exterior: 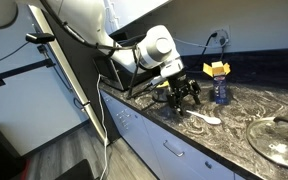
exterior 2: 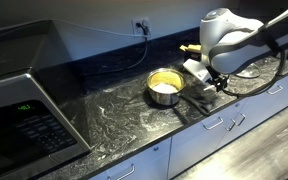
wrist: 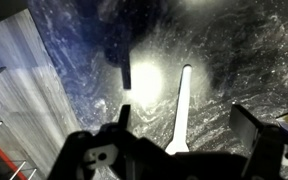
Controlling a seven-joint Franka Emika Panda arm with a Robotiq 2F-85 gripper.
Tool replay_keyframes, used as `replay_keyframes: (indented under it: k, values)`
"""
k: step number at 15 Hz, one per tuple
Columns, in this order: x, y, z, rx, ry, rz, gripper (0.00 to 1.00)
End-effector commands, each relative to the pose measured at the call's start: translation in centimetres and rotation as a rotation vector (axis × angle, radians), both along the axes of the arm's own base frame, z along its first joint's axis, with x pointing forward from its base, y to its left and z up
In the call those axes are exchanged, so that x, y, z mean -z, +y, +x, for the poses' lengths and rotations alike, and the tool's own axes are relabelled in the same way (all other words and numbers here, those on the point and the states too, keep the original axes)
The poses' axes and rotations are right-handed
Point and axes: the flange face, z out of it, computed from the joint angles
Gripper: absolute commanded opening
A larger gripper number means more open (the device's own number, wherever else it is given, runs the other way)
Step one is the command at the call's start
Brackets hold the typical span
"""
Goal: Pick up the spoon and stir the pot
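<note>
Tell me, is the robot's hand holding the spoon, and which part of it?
No, nothing is held. The hand is open over the spoon, which lies on the counter. In the wrist view it sits between the fingers, touching neither.

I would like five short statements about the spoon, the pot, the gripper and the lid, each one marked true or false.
1. The spoon lies on the counter. True.
2. The gripper is shut on the spoon. False: it is open, and the wrist view shows the spoon lying free between its fingers.
3. The spoon is inside the pot. False: it lies on the counter, outside the pot.
4. A glass lid lies on the counter. True.
5. The lid covers the pot. False: the pot is uncovered and its yellowish inside shows.
</note>
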Motion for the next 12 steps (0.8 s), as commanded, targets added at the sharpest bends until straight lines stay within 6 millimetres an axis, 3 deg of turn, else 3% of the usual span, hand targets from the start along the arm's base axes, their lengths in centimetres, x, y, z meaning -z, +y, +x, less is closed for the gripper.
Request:
replay_keyframes:
  k: [1,3,4,5,12]
  values:
    - [0.12,0.34,0.95,0.011,0.012,-0.011,1.00]
    - [0.44,0.36,1.12,0.011,0.013,-0.011,1.00]
    - [0.60,0.35,1.18,0.010,0.015,-0.011,0.94]
    - [0.75,0.34,1.22,0.010,0.016,-0.011,0.74]
    - [0.76,0.30,1.46,0.013,0.013,-0.015,0.21]
